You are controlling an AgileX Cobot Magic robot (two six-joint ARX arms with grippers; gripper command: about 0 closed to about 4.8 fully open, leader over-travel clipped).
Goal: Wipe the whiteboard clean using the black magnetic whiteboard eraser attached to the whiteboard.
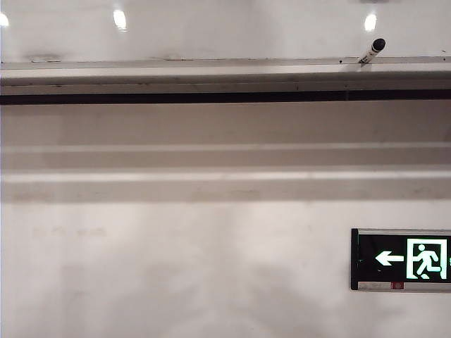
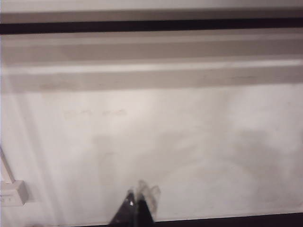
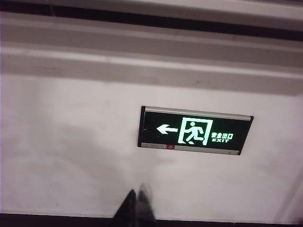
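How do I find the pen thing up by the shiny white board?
Find the whiteboard, the glossy strip at the top mirroring round lights. Follow its silver tray along to the right. The marker leans there, a white stick with a black cap, the only thing on the tray; the green exit sign sits far lower on the wall.

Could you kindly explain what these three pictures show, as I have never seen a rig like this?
It is a robot with two arms, each ending in two fingers. One camera off the arms faces a wall: the glossy whiteboard at the top, its silver tray rail holding a marker, and a green exit sign lower down. The other two cameras ride on the wrists. The left gripper and right gripper both point at the wall below the rail, look shut and hold nothing. No eraser is visible.
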